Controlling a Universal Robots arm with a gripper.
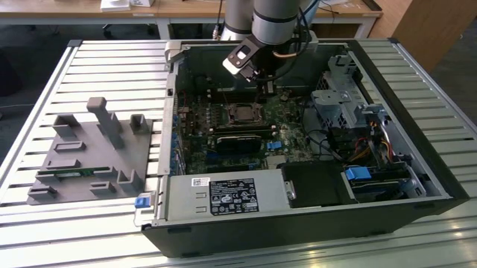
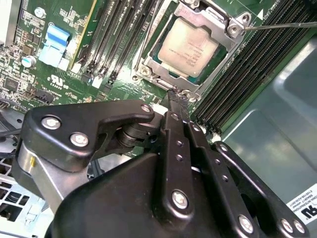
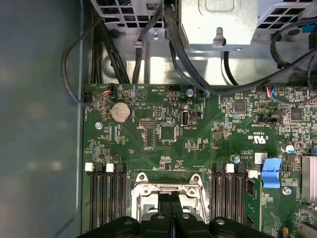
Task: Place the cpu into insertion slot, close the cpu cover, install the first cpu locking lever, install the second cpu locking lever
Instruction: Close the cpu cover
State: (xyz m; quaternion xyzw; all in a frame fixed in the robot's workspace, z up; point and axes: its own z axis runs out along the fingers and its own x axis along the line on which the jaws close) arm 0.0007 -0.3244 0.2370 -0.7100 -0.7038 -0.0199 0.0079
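1. One arm reaches into the open case (image 1: 298, 223) on the slatted table (image 1: 111, 61); in the exterior view its gripper (image 1: 263, 88) hangs near the slot (image 1: 243, 114), at about one o'clock of it
2. Fingers (image 2: 171, 129) are pressed together with nothing seen between them, tips at the edge of the cover (image 2: 203, 15) in the second wrist view
3. Cpu (image 2: 190, 49) lies flat in the slot, its grey top showing through the window of the lowered cover
4. Thin lever (image 2: 282, 25) runs off from one cover corner
5. Grey fixture (image 1: 89, 151) sits on the table at nine o'clock of the case
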